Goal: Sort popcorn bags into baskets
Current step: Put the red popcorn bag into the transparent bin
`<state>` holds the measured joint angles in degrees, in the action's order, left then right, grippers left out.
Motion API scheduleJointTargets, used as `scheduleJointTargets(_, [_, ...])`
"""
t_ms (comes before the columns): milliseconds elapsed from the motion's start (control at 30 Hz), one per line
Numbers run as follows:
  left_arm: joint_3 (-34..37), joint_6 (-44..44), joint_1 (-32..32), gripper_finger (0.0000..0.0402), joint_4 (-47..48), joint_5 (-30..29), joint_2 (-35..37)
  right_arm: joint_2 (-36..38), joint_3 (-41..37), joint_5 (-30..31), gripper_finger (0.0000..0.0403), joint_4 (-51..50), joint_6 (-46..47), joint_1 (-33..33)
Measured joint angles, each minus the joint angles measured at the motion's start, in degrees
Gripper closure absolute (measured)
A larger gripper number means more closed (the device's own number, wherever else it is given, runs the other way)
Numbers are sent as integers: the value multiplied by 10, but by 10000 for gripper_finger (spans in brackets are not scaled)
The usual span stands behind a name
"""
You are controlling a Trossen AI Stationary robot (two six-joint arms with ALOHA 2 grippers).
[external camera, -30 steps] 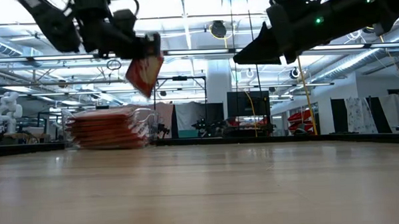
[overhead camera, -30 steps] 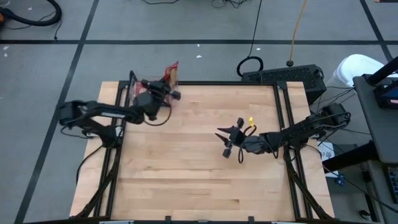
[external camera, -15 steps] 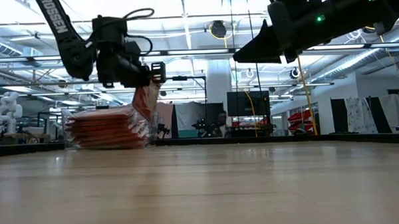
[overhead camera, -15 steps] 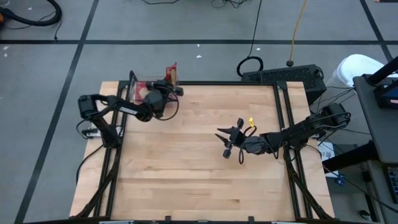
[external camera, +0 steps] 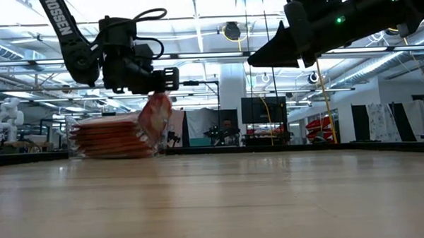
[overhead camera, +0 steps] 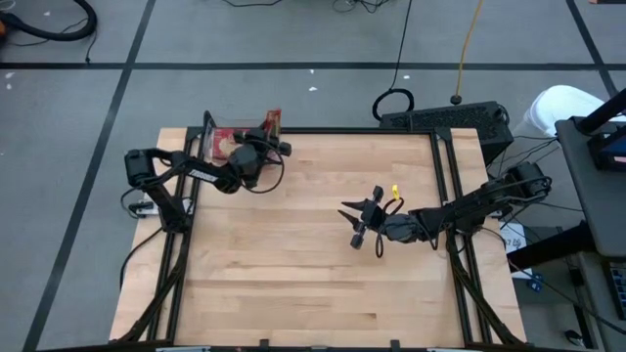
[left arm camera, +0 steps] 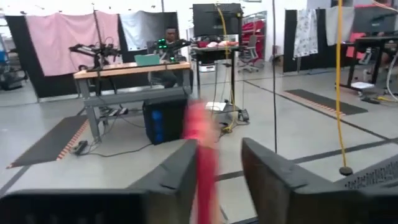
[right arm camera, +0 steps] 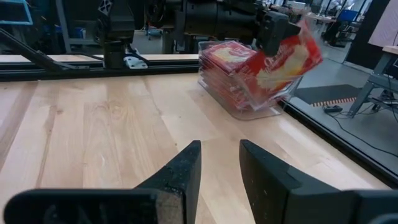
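Popcorn bag (right arm camera: 287, 57) tilted at far-left table corner, at right end of clear bin (right arm camera: 249, 99), blurred in left wrist view; hangs under left gripper (overhead camera: 266, 147), fingers (left arm camera: 177, 177) apart w/ bag between, grip can't be confirmed. Bin holds stack of red bags (external camera: 110, 137), packed to rim. Right gripper (overhead camera: 357, 223) hovers mid-table toward right side, fingers (right arm camera: 180, 171) parted, nothing in them. Yellow tag (overhead camera: 394, 193) just beside right wrist. Black frame rails (overhead camera: 191, 210) along table edges. Wood tabletop (overhead camera: 293, 264) bare betw. arms.
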<state>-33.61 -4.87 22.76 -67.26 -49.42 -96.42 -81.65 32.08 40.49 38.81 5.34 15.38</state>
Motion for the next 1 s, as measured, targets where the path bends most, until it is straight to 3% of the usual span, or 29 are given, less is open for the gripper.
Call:
scheduleJointTargets(267, [-1, 22, -20, 167, 5, -46, 23, 0, 0, 0, 298, 0, 3, 1])
scheduleJointTargets(433, [-1, 9, -38, 160, 76, -72, 98, 0, 0, 0, 298, -5, 15, 1])
scheduleJointTargets(533, [-2, 69, -32, 180, 226, -63, 177, 0, 0, 0, 298, -10, 19, 1])
scheduleJointTargets(667, [-52, 205, 43, 221, 513, 70, 266, 0, 0, 0, 298, -16, 35, 1])
scheduleJointTargets(733, [-82, 241, 96, 236, 594, 155, 273, 0, 0, 0, 298, -16, 37, 1])
scheduleJointTargets(867, [-114, 229, 188, 227, 628, 323, 256, 0, 0, 0, 298, -18, 37, 1])
scheduleJointTargets(1000, [-122, 234, 246, 177, 633, 404, 225, 0, 0, -2, 298, -23, 46, 1])
